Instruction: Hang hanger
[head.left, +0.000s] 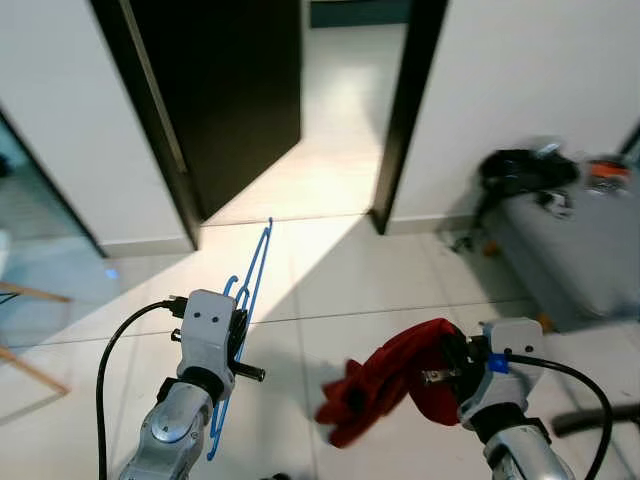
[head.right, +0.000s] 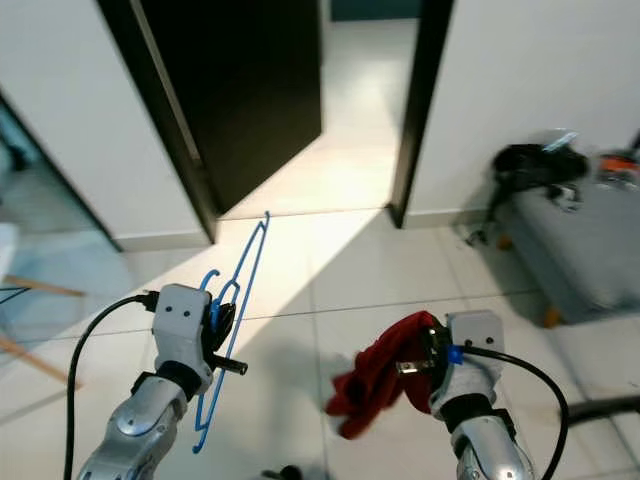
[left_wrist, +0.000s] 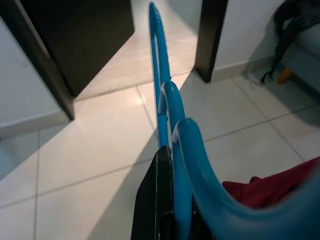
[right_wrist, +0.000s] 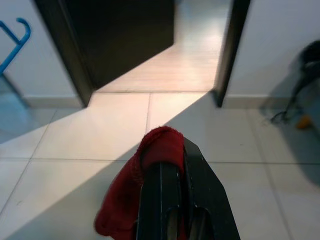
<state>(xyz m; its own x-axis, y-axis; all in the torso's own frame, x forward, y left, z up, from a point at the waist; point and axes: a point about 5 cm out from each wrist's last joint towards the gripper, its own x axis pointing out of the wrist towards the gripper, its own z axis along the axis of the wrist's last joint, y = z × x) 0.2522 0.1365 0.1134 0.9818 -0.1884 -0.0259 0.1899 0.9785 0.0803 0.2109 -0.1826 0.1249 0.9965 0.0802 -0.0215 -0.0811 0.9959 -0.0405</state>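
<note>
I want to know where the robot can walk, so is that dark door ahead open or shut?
Open. The dark door is swung aside, and the light tiled floor runs on through the doorway beyond the black frame post.

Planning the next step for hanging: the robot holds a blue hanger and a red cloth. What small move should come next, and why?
Probably walk forward through the open doorway. The left tool grips the blue hanger, the right tool holds the red cloth, and there is no rail in sight.

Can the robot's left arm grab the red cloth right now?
Probably not. The left gripper is already shut on the blue hanger, and the red cloth hangs from the right gripper, with open floor between the two.
</note>
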